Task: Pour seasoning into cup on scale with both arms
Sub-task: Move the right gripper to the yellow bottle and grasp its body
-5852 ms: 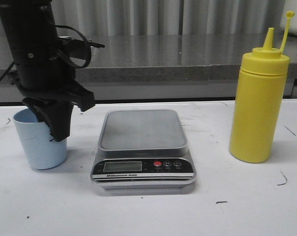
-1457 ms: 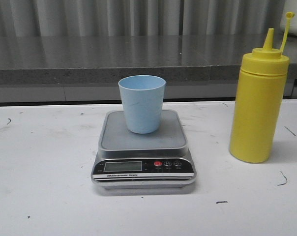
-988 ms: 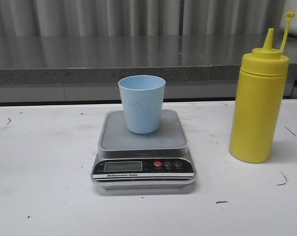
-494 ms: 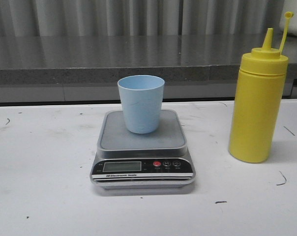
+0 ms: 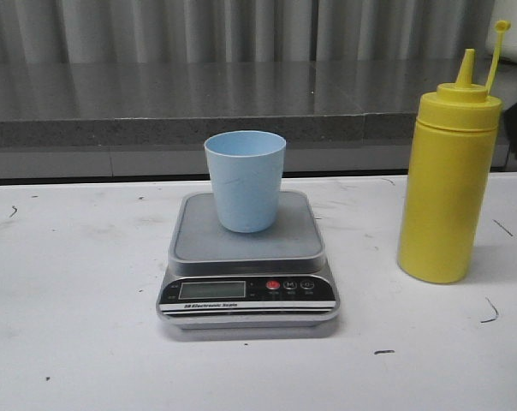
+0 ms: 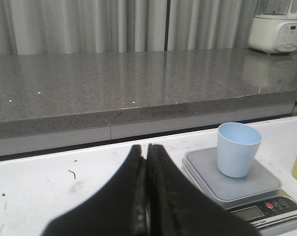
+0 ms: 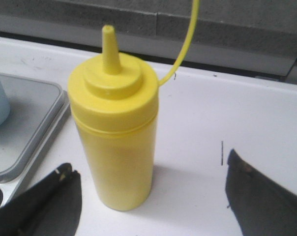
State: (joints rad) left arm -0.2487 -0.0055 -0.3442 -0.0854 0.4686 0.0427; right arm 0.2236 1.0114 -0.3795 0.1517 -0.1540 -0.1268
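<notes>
My right gripper [image 7: 151,206] is spread wide, the seasoning bottle [image 7: 114,142] upright ahead of its fingers, untouched. My left gripper [image 6: 146,196] is pressed closed and empty, having released the cup [image 5: 245,180] onto the scale [image 5: 248,257]. Placement is done, so grasping the bottle comes next.

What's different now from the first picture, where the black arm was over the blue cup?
The cup moved from the table at the left onto the scale, where it stands upright. The left gripper let it go, pulled back out of the front view and is now shut, empty. The seasoning bottle stayed on the right, untouched, with the right gripper open and approaching it.
</notes>
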